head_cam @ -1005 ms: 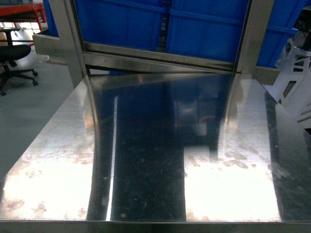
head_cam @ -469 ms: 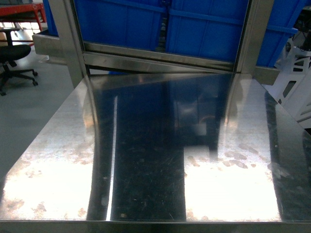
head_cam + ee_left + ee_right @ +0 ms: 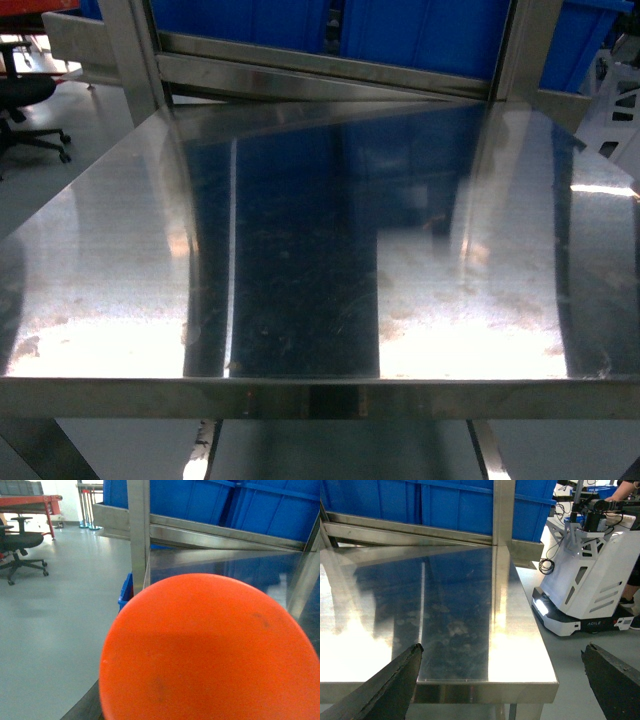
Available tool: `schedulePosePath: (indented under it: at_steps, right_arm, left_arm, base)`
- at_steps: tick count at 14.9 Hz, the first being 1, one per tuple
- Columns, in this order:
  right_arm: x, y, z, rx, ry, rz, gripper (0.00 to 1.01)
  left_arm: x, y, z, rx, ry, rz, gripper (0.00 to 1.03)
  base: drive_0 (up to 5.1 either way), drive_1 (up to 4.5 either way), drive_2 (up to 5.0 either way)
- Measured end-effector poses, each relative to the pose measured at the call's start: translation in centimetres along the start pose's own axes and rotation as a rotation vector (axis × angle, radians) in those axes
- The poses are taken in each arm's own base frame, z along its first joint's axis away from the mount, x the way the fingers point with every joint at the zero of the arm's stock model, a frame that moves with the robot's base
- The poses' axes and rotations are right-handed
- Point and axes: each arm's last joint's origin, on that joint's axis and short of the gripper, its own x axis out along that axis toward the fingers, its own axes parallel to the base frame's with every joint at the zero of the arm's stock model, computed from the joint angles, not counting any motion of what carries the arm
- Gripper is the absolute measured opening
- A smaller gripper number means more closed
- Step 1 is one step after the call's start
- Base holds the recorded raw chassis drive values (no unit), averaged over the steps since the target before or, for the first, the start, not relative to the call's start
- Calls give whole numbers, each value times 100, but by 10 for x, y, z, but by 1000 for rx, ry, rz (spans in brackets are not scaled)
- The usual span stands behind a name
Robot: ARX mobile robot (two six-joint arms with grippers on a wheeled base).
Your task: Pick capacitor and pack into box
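Left wrist view: capacitor [image 3: 207, 650] fills the lens, grip unclear; right gripper [image 3: 502, 680] jaws spread wide.

Since the earlier head views, the steel table [image 3: 300, 230] is seen from lower down: its near edge [image 3: 320, 395] and the floor below are now shown. The blue bins [image 3: 420, 30] and the office chair [image 3: 25, 95] sit higher in view.
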Motion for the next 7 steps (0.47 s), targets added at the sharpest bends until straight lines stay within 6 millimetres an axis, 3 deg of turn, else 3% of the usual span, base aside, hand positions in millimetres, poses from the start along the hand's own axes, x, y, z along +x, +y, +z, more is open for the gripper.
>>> schedulePosePath:
  at_steps: [7]
  right_arm:
    - [0, 0, 0, 0, 2, 0, 98]
  left_arm:
    - [0, 0, 0, 0, 1, 0, 44]
  base:
    - [0, 0, 0]
